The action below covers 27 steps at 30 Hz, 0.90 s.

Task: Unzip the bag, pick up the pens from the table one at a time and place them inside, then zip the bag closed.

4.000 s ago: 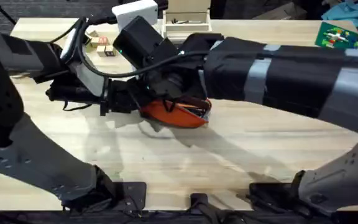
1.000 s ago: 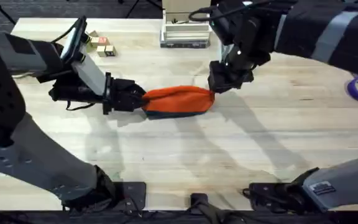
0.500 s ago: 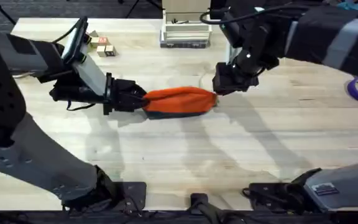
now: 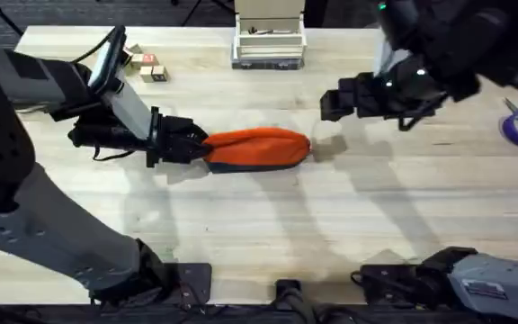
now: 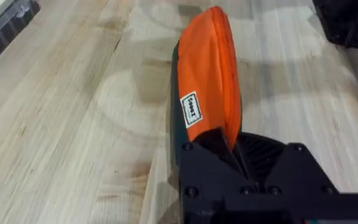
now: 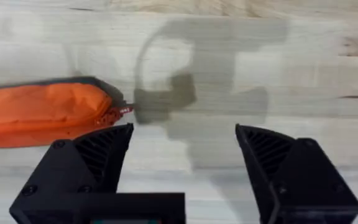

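- The left gripper (image 4: 198,144) is clenched on the near end of the bag (image 4: 257,148), a small oblong soft orange fabric pouch with a dark grey underside; in the left wrist view its black fingers (image 5: 229,163) pinch the pouch's end, and the pouch (image 5: 207,74) stretches straight away from them.
- A small white label (image 5: 190,109) sits on the orange fabric just ahead of that grip.
- The bag lies flat on the tabletop (image 4: 268,225), a large light wooden butcher-block surface with plank grain, and looks closed along its top.
- The right gripper (image 4: 329,103) hovers above the tabletop, just beyond the bag's far end, apart from it and touching nothing.
- Its black fingers (image 6: 98,152) are spread wide and released, with bare wood between them in the right wrist view.
- From the right gripper, the bag's far end (image 6: 48,115) lies off to one side below it, with the small orange pull tab (image 6: 122,111) sticking out of that end, near the gripper's shadow on the wood.
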Available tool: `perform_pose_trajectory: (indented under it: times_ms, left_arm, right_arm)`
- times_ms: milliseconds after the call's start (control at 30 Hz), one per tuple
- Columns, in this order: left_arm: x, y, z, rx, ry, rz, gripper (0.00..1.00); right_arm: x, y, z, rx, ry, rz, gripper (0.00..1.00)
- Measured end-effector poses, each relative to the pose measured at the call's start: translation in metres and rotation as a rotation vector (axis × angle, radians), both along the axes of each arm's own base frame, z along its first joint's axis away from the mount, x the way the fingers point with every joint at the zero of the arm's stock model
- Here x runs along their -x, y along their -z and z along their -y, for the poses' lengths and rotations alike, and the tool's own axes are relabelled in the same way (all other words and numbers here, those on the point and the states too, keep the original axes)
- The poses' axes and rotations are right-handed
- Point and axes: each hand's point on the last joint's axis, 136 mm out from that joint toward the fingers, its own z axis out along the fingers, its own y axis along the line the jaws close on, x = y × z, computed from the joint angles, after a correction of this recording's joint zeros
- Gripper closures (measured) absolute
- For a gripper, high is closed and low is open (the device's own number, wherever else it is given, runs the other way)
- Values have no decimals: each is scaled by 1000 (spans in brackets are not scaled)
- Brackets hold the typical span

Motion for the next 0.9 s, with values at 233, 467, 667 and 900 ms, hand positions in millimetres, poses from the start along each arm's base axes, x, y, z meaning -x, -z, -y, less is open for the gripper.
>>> perform_pose_trajectory:
  times_ms: [233, 467, 667, 900]
  left_arm:
    - [0, 0, 0, 0, 0, 0, 957]
    - [1, -1, 0, 4, -3, -9, 41]
    - [1, -1, 0, 4, -3, -8, 8]
    - [6, -8, 1, 26, -5, -58, 4]
  right_arm:
    - [17, -27, 5, -41, -7, 54, 4]
    - [35, -56, 1, -130, -33, 123, 4]
    - [53, -72, 7, -153, -61, 161, 4]
    - [68, -93, 13, -165, -99, 240, 4]
